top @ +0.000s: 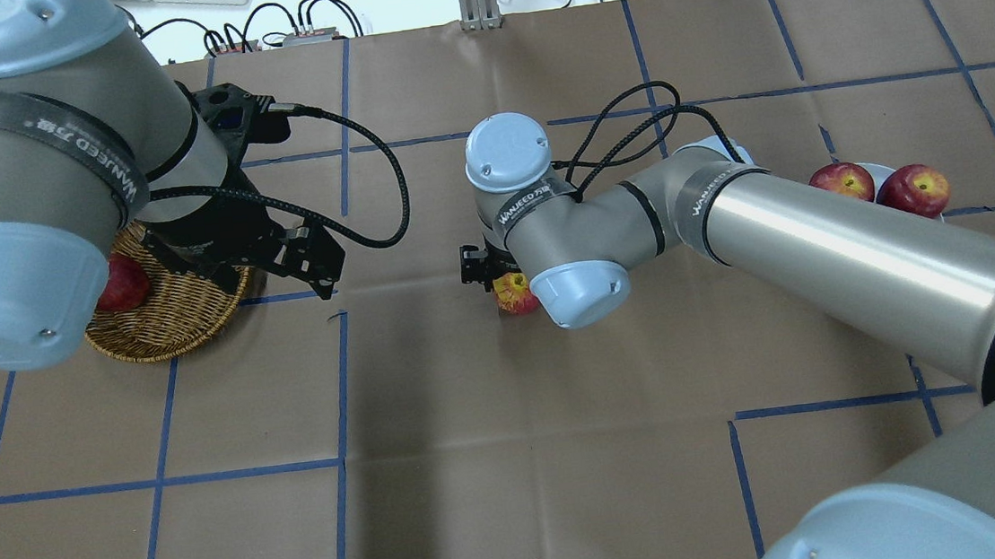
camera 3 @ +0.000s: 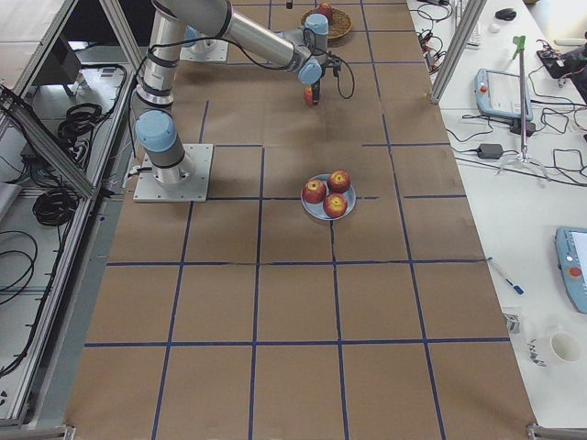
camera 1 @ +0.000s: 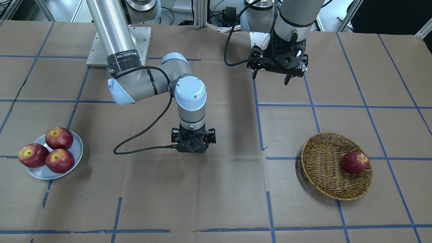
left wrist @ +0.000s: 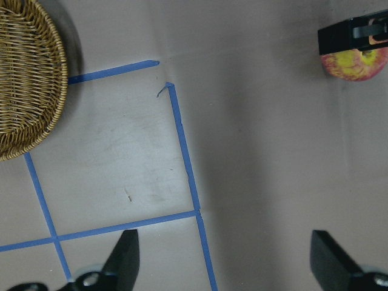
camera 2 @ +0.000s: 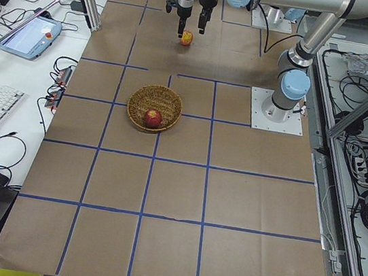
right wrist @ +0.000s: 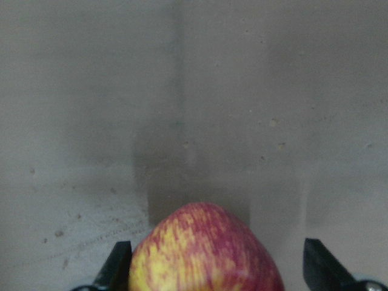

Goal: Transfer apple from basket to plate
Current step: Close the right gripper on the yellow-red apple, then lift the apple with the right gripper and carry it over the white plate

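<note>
the right gripper [right wrist: 215, 244], jaws apart, straddles the apple [right wrist: 200, 260] on the mid-desk [camera 1: 219, 195], while the left gripper [left wrist: 224, 236] hangs near the basket [left wrist: 30, 79], jaws apart too.

Bright even light, soft shadows, apple [right wrist: 205, 254] blurred up close

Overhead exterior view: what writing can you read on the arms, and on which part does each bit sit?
"WANJEED": white print on the left arm's black strap.
"WANJEED": the black strap at the right arm's wrist.
"WANJEED": the black strap on the right arm's silver forearm.
The small characters after each word are too blurred to read.
</note>
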Tool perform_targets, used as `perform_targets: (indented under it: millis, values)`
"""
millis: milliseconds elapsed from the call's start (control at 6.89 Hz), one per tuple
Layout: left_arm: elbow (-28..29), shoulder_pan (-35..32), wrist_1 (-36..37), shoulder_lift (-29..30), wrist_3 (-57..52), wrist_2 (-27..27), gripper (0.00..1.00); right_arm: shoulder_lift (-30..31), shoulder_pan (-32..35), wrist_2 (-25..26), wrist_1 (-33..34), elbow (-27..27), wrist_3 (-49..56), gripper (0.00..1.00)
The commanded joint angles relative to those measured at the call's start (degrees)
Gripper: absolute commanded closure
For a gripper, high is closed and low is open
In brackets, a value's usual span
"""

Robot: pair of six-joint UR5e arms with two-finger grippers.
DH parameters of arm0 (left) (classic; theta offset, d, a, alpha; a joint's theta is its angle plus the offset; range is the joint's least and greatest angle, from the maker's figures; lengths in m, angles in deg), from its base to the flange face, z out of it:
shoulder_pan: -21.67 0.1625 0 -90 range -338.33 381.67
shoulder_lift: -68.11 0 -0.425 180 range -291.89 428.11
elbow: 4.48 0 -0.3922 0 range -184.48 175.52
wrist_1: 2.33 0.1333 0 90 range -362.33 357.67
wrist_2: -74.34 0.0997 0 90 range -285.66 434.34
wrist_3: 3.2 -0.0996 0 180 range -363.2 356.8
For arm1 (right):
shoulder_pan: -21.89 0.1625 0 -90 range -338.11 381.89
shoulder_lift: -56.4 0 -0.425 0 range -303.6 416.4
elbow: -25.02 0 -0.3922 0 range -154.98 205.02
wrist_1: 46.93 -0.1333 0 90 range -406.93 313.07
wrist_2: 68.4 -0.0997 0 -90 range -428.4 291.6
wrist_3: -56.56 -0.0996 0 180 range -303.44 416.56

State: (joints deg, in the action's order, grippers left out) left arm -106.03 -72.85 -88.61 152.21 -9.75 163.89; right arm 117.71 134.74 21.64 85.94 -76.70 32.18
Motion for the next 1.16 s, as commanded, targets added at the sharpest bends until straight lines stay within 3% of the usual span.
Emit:
perform_targets:
  millis: [0,290,435,726,1016]
  values:
    - [0.04,0.04,0.06,0.00,0.13,-0.17,0.01,-0.04,0.00,-1.00,0.55,-0.85,0.03,0.02]
    - [-0.05,0.04,0.23,-0.08,0.13,0.01,0.01,-0.04,0.00,-1.00,0.46,-0.67,-0.06,0.28]
    - [-0.05,0.04,0.23,-0.09,0.13,0.01,0.01,0.57,-0.08,-0.92,0.46,-0.41,-0.14,0.34]
    - [-0.05,0.04,0.32,-0.09,0.22,0.01,0.01,2.93,-0.96,-0.66,-0.32,0.64,-0.06,0.34]
    - [-0.05,0.04,0.50,0.00,0.13,0.01,0.01,9.68,-5.41,-0.30,-7.85,1.26,1.25,0.34]
